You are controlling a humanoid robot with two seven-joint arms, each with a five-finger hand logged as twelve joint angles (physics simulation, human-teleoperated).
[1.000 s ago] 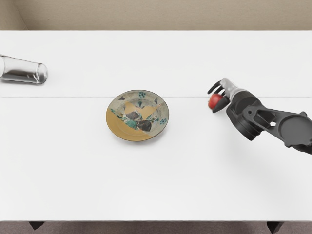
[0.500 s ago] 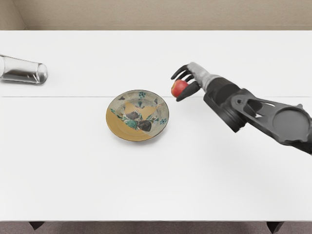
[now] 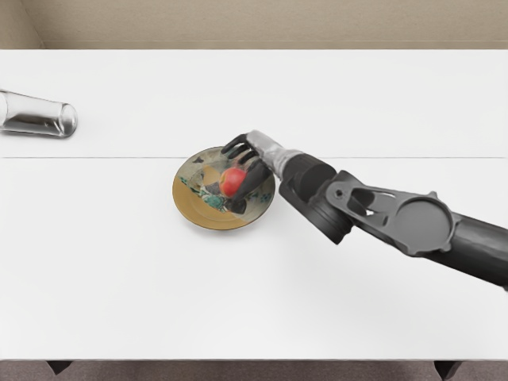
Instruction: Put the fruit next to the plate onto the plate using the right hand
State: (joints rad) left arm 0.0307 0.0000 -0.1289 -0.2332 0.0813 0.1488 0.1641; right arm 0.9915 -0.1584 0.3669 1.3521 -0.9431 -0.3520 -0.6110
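Note:
A small red fruit (image 3: 232,181) is held in my right hand (image 3: 240,165), whose dark fingers are curled around it. The hand and fruit are over the right half of the ochre plate (image 3: 198,211) with a painted green and dark pattern, which sits at the table's middle. I cannot tell whether the fruit touches the plate. The right arm reaches in from the right edge across the table. The hand covers part of the plate's right rim.
A clear glass (image 3: 38,117) lies on its side at the far left of the white table (image 3: 254,302). A thin seam line runs across the tabletop just behind the plate.
My right hand has carried the red fruit leftward, from right of the plate to over the plate's right half. The plate and glass have not moved.

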